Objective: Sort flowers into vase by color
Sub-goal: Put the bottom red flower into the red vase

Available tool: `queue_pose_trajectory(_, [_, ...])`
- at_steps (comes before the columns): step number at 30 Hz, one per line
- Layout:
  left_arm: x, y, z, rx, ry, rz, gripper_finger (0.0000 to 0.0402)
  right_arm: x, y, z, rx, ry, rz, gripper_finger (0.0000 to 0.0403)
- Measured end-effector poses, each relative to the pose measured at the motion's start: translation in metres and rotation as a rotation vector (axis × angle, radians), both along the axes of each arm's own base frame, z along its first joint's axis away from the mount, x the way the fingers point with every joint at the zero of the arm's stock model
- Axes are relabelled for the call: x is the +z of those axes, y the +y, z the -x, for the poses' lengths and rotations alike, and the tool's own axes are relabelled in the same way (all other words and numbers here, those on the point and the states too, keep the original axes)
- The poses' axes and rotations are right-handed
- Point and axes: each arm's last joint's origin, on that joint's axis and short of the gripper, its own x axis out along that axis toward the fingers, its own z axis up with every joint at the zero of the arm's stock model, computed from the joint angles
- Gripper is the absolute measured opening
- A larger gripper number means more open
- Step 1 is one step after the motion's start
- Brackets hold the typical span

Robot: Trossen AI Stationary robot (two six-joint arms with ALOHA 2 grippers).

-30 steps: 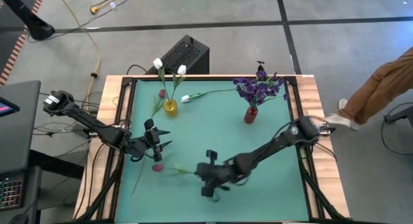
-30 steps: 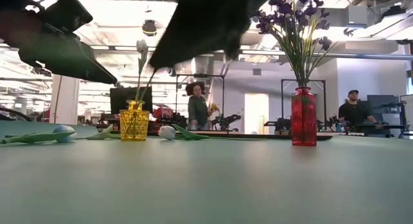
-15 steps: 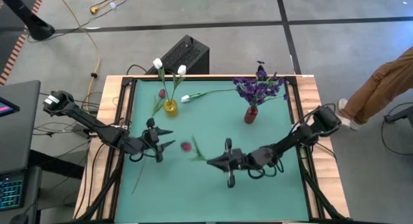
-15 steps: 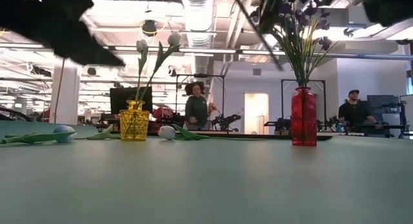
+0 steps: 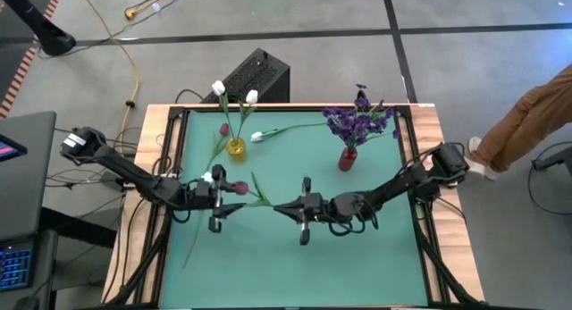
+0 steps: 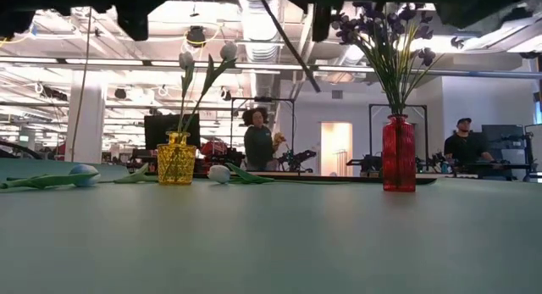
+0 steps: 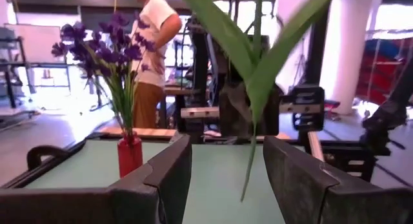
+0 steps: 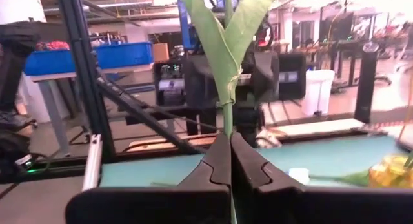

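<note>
Green table (image 5: 357, 265) in an open workshop. A red tulip (image 5: 239, 188) hangs mid-air above it, its stem clenched in the right gripper (image 5: 284, 207). The left gripper (image 5: 223, 190), jaws parted, brackets the stem.

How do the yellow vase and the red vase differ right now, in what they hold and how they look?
The yellow vase holds two white tulips; the red vase holds a bushy purple spray. In the low view the yellow vase is squat and patterned, the red vase taller and slimmer. Loose flowers lie beside the yellow vase; none show by the red vase. Both stand upright toward the table's far side.
</note>
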Motion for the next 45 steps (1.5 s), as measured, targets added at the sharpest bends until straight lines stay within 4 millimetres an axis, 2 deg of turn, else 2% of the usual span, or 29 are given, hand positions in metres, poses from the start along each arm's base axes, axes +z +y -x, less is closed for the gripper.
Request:
queue_pose_trajectory(8, [0.005, -0.004, -0.039, -0.015, 0.04, 0.002, 0.018, 0.007, -0.01, -0.009, -0.046, 0.013, 0.06, 0.0018])
queue_pose_trajectory(12, [0.013, -0.009, -0.052, 0.013, 0.031, -0.022, 0.018, 0.005, -0.011, -0.01, -0.052, 0.032, 0.078, 0.0018])
queue_pose_trajectory(21, [0.023, -0.007, -0.061, 0.052, 0.02, -0.009, 0.0177, 0.003, -0.01, -0.009, -0.055, 0.06, 0.12, 0.0018])
queue_pose_trajectory(25, [0.021, -0.007, -0.061, 0.048, 0.034, 0.009, 0.0151, 0.003, -0.01, -0.009, -0.058, 0.058, 0.143, 0.0018])
queue_pose_trajectory(33, [0.021, -0.006, -0.061, 0.077, 0.037, 0.009, 0.0071, 0.005, -0.016, -0.011, -0.076, 0.042, 0.141, 0.0019])
queue_pose_trajectory(37, [0.021, -0.007, -0.061, 0.077, 0.04, -0.013, 0.0014, 0.005, -0.016, -0.011, -0.076, 0.042, 0.136, 0.0054])
queue_pose_trajectory(45, [0.014, -0.007, -0.062, 0.073, 0.102, -0.019, 0.0002, 0.004, -0.021, -0.016, -0.012, 0.099, 0.05, 0.0139])
